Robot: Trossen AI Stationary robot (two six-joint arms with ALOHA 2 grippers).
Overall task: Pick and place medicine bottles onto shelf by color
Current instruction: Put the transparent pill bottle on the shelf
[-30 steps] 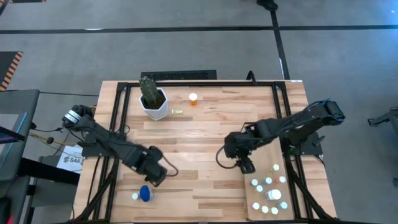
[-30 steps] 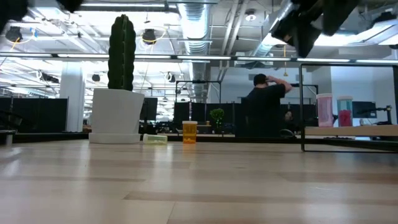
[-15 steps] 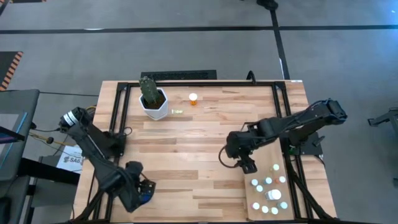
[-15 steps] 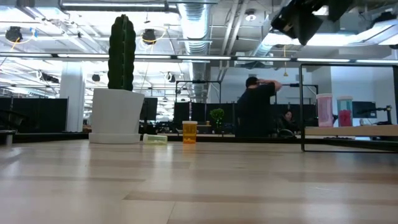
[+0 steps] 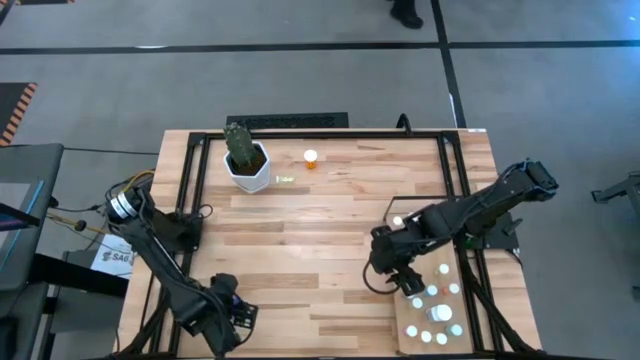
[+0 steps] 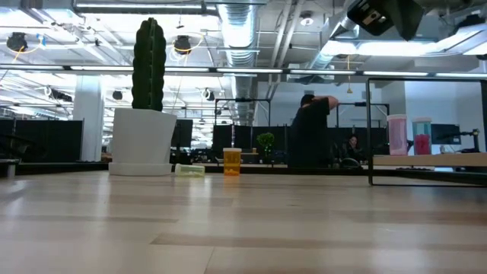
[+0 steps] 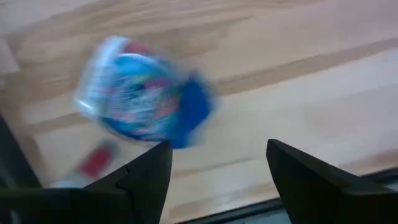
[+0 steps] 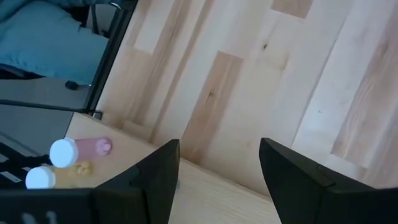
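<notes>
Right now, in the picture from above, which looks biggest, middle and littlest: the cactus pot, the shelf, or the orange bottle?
1. The shelf, the pale panel holding many bottles.
2. The cactus pot.
3. The orange bottle, a tiny dot beside the pot.

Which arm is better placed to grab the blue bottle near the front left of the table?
Left. The left gripper hangs open right over the blue bottle; the right gripper is by the shelf.
</notes>
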